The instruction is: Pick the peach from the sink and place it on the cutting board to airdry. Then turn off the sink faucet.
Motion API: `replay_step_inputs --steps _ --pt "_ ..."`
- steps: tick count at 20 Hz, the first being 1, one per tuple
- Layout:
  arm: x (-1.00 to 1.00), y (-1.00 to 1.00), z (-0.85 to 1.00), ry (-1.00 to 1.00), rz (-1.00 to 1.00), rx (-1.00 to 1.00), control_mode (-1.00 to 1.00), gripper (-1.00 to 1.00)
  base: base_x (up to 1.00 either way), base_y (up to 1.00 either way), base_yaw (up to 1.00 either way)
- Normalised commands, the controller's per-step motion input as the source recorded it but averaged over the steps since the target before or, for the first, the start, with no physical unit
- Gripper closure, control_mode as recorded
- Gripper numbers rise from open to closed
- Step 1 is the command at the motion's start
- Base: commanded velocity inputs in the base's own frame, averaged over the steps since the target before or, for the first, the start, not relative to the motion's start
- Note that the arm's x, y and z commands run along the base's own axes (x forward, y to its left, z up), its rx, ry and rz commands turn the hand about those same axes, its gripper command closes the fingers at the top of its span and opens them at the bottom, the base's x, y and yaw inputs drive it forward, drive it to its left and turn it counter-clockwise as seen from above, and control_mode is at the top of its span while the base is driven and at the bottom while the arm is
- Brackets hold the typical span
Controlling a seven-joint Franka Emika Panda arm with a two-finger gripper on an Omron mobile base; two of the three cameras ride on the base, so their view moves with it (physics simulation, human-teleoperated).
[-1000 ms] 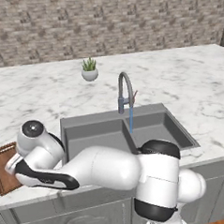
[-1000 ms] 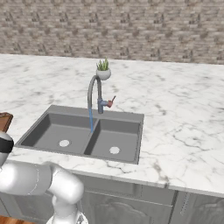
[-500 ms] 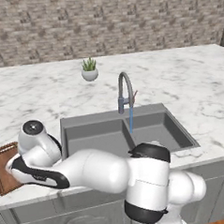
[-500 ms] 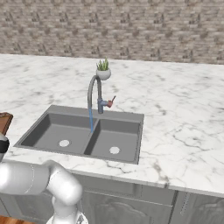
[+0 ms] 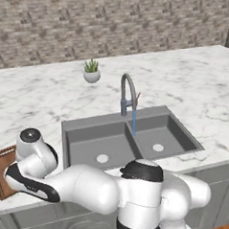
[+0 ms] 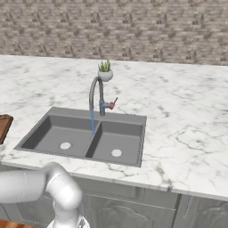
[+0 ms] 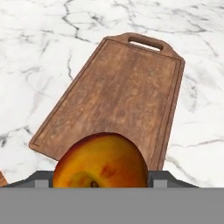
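In the hand view, the small round orange-red peach with a yellowish patch (image 7: 100,161) sits between the two dark finger tips of the gripper (image 7: 99,180), whose tips press against either side of the fruit, so the pincer is closed on the peach. Beyond the fruit lies the reddish-brown rectangular wooden cutting board (image 7: 118,96), flat on the white grey-veined marble counter (image 7: 39,48), with its handle loop at the end farthest from the camera. The peach overlaps the near end of the board in this view; whether it touches the wood cannot be told. The left base view shows a corner of the same board at the front left edge of the counter, partly covered by the white arm, which reaches over it from the lower right. This view also shows the dark grey rectangular double-basin sink (image 5: 88,125), set just right of the board, with a pale round drain in each basin. The tall grey metal gooseneck faucet (image 5: 128,94) stands at the rear rim of the sink, and a thin blue stream of water (image 5: 134,123) falls from its spout. The right base view shows the small red-tipped side lever (image 6: 113,103) on the faucet. A small white pot with a green plant (image 6: 105,72) stands on the counter behind the faucet.
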Motion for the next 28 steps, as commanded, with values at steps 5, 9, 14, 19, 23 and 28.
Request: replay_step_inputs --steps 5,9,14,19,23,28 --pt "0.1 0.04 -0.12 0.01 -0.04 0.0 -1.0 1.0 0.0 0.0 0.0" --pt "0.15 0.0 -0.12 0.02 -0.03 0.0 -1.0 1.0 0.0 0.0 0.0" --pt "0.17 0.01 -0.2 0.05 -0.03 0.0 -1.0 1.0 0.0 0.0 0.0" --pt "0.19 0.03 -0.19 0.05 -0.03 0.0 -1.0 1.0 0.0 0.0 0.0" --pt "0.22 0.07 -0.15 0.04 -0.03 0.0 -1.0 1.0 0.0 0.0 0.0" --pt "0.22 0.08 -0.19 0.06 -0.03 0.0 -1.0 1.0 0.0 0.0 0.0"
